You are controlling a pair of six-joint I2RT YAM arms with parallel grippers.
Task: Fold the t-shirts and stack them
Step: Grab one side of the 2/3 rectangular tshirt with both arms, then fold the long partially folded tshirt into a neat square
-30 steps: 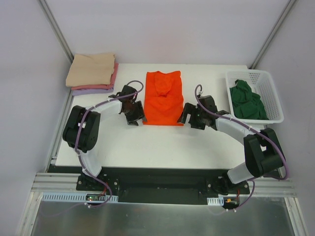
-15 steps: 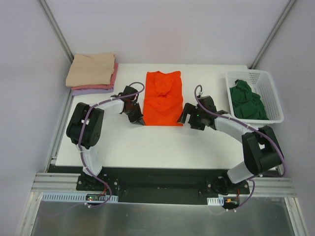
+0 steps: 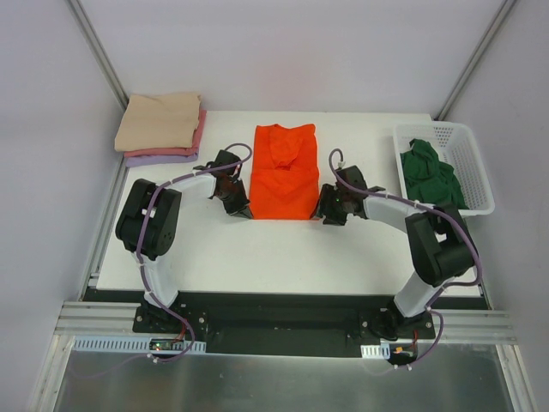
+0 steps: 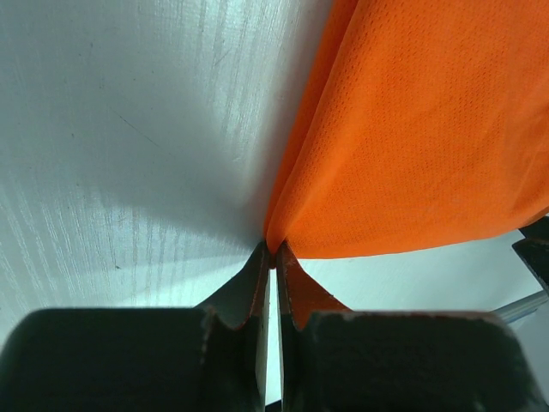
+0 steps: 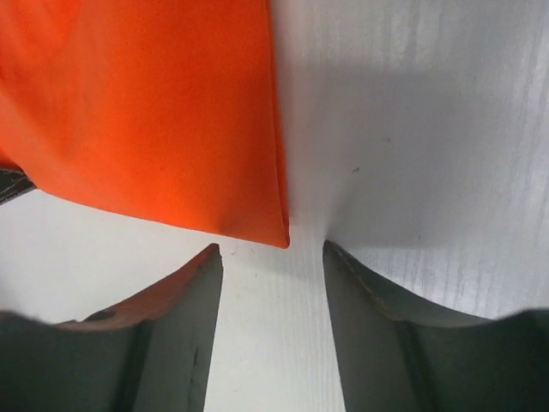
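We find the green shirt [image 3: 431,176] in the basket [image 3: 468,137]; the orange shirt [image 3: 284,172] lies on the table [image 3: 283,249]; the left gripper [image 4: 272,251] pinches its near-left corner; the right gripper [image 5: 270,249] sits spread apart at the near-right corner.

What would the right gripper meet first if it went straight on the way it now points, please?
Most likely the near corner of the orange t-shirt, lying on the table just ahead of the right gripper and its open jaws; whether they ride low enough to catch it is unclear.

Open table [image 3: 283,253] near side — basket [image 3: 479,172] right, shirt stack [image 3: 161,127] left
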